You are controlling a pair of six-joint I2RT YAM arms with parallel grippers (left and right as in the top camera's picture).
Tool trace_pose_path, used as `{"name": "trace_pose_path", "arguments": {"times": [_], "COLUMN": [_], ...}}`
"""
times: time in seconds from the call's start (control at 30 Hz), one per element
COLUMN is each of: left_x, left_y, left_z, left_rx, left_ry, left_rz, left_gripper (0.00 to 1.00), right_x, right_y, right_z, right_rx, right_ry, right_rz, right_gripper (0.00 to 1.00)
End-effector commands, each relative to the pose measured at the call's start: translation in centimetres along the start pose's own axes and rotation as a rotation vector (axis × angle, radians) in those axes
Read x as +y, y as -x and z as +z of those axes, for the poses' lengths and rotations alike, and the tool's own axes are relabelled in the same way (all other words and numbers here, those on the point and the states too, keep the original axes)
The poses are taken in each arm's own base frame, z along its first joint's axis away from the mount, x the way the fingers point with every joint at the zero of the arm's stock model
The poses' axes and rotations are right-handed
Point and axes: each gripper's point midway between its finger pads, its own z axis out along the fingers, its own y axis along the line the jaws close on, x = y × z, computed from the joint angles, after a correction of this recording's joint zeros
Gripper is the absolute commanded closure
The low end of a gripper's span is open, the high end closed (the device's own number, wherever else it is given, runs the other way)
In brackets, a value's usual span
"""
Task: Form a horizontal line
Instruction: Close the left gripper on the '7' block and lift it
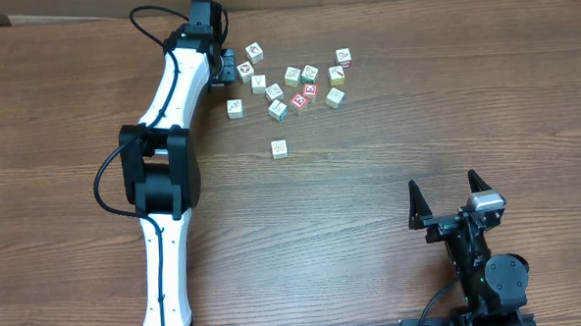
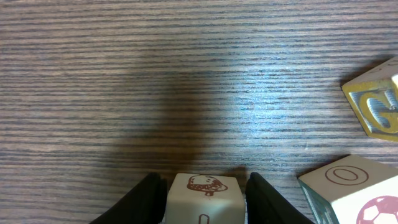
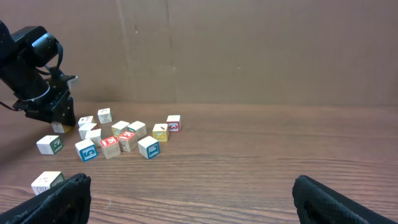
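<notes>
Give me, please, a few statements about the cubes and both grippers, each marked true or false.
1. The left gripper has a picture cube between its fingers. True.
2. The right gripper is shut on a block. False: it stands open and empty, far from the cubes.
3. The cubes already form a straight, touching row. False: they lie in a loose scatter.
4. One lone cube sits apart from the scatter, on the robot's side of it. True.
5. A red-faced cube lies among the scattered ones. True.
</notes>
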Motion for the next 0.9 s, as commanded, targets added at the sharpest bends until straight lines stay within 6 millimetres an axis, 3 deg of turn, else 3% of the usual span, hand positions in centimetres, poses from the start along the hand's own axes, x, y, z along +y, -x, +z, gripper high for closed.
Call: {"name": "trace_pose_path", "arguments": {"times": [0.0,0.47,0.87], "left_x": [0.2,0.2,0.2], "left_y": [0.8,1.3,1.4], "left_z": [-0.6,-1.4,-1.8], "left_rx": [-0.022,-0.028,-0.028], "left_ry": [0.007,0.006,0.007], "left_rz": [0.009,0.008,0.007], "left_gripper": [0.6,0.6,0.72], "right_x": [0.1,0.1,0.1], "right_y": [-0.2,-0.2,-0.2], "right_z": [0.0,0.0,0.0], "right_rx": [-0.002,-0.002,-0.002], "right_ry": [0.003,0.003,0.003], "right_rz": [-0.005,-0.004,-0.004], "right_gripper": [0.0,0.0,0.0]}}
